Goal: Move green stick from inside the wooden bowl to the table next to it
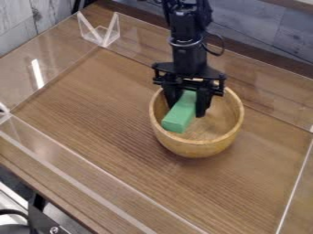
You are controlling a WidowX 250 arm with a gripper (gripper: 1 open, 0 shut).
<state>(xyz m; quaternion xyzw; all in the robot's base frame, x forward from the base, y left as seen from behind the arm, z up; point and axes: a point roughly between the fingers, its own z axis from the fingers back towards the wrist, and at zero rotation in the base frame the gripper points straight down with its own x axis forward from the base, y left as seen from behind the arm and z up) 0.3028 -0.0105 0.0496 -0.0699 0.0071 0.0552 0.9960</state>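
The green stick (178, 117) stands tilted inside the wooden bowl (230, 128), its lower end toward the bowl's left inner wall. My gripper (188, 103) points straight down into the bowl, and its black fingers are shut on the upper end of the stick. The bowl rests on the brown wood-grain table (98, 119), right of centre. The stick's top end is partly hidden behind the fingers.
Clear acrylic walls (49, 69) edge the tabletop on all sides. A small clear folded stand (98, 29) sits at the back left corner. Bare wood stretches to the left of and in front of the bowl.
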